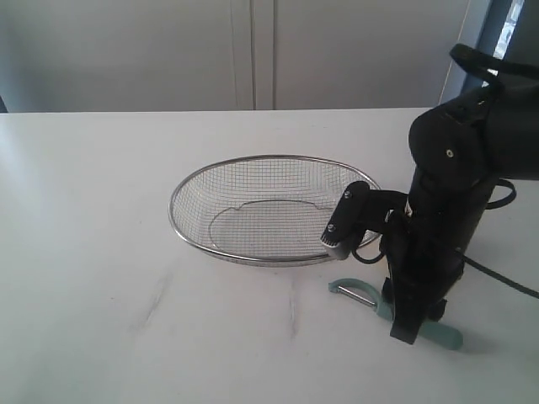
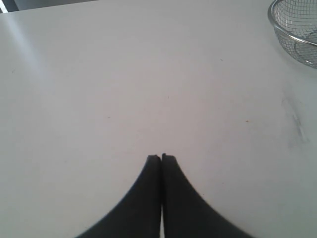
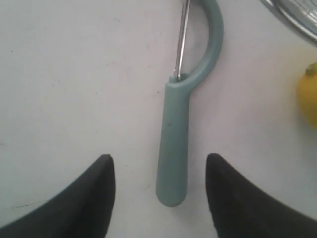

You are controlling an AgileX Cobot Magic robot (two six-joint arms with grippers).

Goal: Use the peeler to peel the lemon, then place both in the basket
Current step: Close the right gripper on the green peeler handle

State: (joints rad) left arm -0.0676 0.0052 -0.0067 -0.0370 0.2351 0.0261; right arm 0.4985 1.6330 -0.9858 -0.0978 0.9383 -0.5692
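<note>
The pale teal peeler (image 3: pixel 173 148) lies flat on the white table, its metal blade (image 3: pixel 182 39) at the far end. My right gripper (image 3: pixel 159 155) hovers open over it, and the handle's butt end shows in the gap between the fingers, untouched. In the exterior view the peeler (image 1: pixel 358 293) lies in front of the wire-mesh basket (image 1: pixel 194 189), partly covered by my right arm (image 1: pixel 446 194). The lemon (image 3: pixel 308 94) shows only as a yellow sliver beside the peeler, near the basket rim (image 3: pixel 292 15); the arm hides it in the exterior view. My left gripper (image 2: pixel 161 157) is shut on nothing above bare table.
The basket holds nothing and its edge (image 2: pixel 297 29) shows in a corner of the left wrist view. A black cable (image 1: pixel 505 282) trails from the right arm across the table. Faint scuff marks (image 1: pixel 156 299) lie on the tabletop left of the peeler.
</note>
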